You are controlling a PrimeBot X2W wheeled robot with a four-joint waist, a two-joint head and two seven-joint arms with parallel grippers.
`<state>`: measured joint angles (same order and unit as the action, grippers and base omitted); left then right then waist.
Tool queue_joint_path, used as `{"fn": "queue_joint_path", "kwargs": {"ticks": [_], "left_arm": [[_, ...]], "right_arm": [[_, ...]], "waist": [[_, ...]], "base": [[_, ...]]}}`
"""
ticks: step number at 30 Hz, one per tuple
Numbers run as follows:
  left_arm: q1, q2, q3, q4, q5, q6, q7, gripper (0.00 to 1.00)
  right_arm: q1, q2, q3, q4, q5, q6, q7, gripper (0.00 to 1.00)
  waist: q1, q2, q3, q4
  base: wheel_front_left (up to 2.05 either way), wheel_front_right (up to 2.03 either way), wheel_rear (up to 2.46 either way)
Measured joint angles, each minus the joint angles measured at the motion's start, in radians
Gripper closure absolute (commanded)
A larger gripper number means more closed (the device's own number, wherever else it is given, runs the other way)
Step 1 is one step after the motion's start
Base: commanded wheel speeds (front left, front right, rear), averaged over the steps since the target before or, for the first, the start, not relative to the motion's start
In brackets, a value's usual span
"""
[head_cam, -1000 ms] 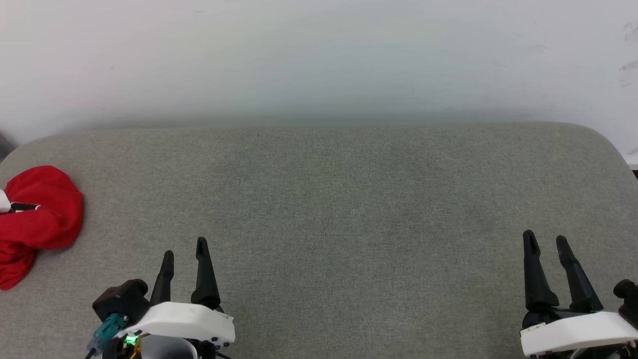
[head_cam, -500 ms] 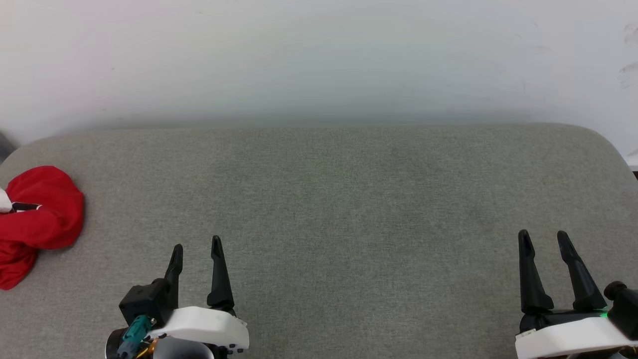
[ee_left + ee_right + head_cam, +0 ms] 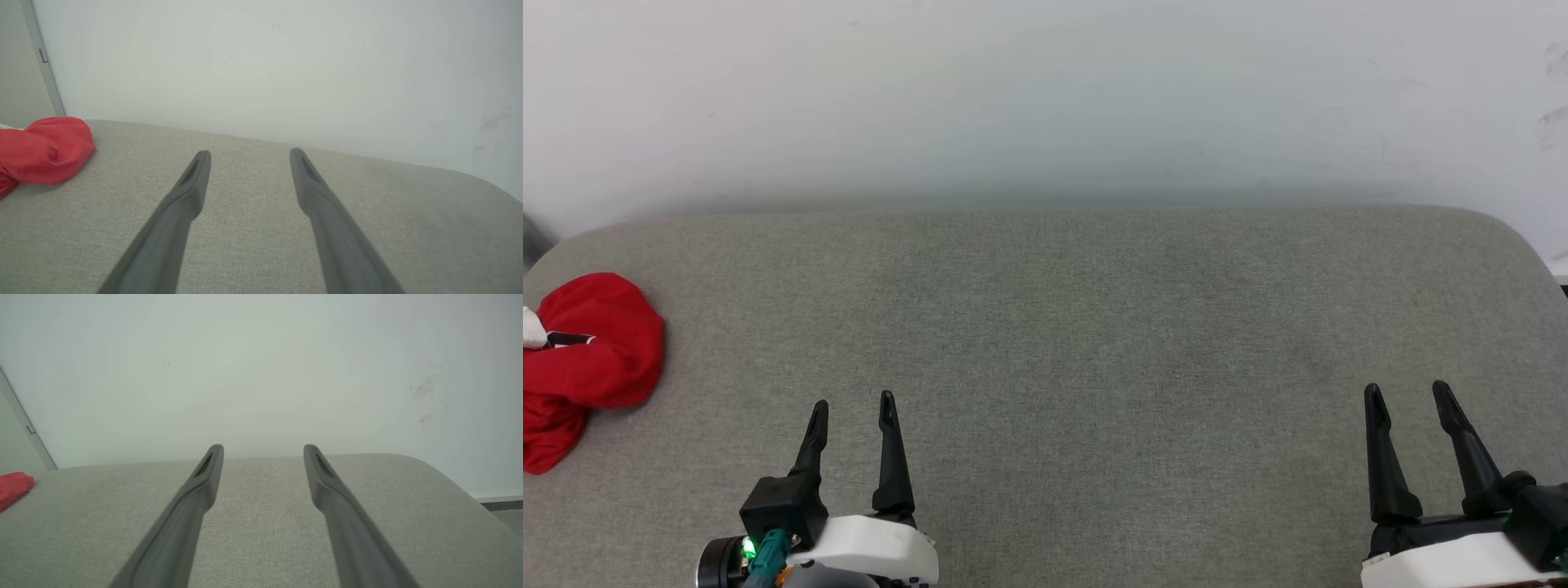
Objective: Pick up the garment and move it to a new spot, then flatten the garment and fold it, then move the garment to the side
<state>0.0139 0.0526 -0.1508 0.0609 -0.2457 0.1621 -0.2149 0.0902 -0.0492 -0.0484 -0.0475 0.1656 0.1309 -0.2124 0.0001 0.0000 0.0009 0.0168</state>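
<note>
The garment [image 3: 584,363] lies crumpled in a bright red heap at the far left edge of the grey surface, with a bit of white showing at its left side. The left wrist view has the garment [image 3: 43,149] at its left edge, and in the right wrist view the garment [image 3: 14,486] is a small red patch far left. My left gripper [image 3: 852,407] hovers open and empty at the lower left, well to the right of the heap. At the lower right my right gripper [image 3: 1407,393] also stands open, holding nothing.
The grey fabric-covered surface [image 3: 1062,327] has rounded corners and ends against a pale wall [image 3: 1045,98] at the back. Its right corner drops off near a dark strip of floor [image 3: 500,505].
My left gripper has shifted to the right, away from the garment, and drawn back a little. The right gripper has slid slightly left and back. The garment lies where it was.
</note>
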Motion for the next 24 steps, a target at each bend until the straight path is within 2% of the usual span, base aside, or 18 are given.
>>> {"fn": "queue_joint_path", "kwargs": {"ticks": [11,24], "left_arm": [[0.013,-0.002,-0.002,0.009,0.058,-0.006,-0.025,0.0],[0.024,-0.002,-0.008,-0.006,0.085,-0.008,-0.046,0.0]], "right_arm": [[0.021,0.0,0.004,-0.01,-0.066,0.0,-0.026,0.0],[0.036,0.0,0.007,-0.018,-0.063,0.0,-0.051,0.0]], "waist": [[0.0,0.0,-0.01,0.004],[0.0,0.0,-0.008,0.007]], "base": [[0.0,0.0,0.0],[0.0,0.0,0.0]]}}
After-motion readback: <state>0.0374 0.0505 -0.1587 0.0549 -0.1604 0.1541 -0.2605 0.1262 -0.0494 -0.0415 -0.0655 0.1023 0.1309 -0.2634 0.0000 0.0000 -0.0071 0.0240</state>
